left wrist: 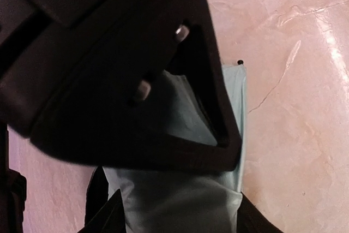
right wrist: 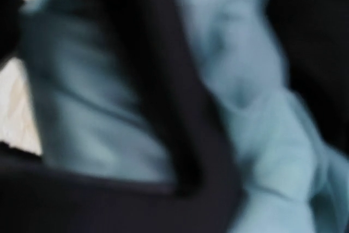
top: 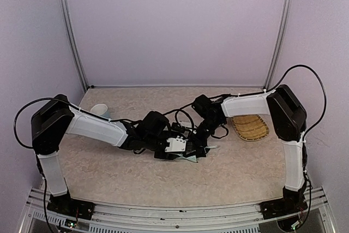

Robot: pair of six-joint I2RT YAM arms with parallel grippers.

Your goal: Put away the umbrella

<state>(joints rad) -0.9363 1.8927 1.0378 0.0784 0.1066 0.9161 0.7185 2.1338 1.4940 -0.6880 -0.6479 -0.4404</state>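
Umbrella [top: 192, 158] lies bunched at table [top: 234, 175] centre, where my arms meet. My left end effector [top: 174, 147] sits over it from left, its mint fabric directly under my finger [left wrist: 221, 107]. My right end effector [top: 200, 135] is close against fabric from right, view blurred. Clenched or released: cannot tell for either.

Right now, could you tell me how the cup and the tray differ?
The cup is pale, small and round; the tray is tan, woven, oval and clearly wider. The cup sits at the left; the tray lies at the right. Both rest on the table, towards the back.
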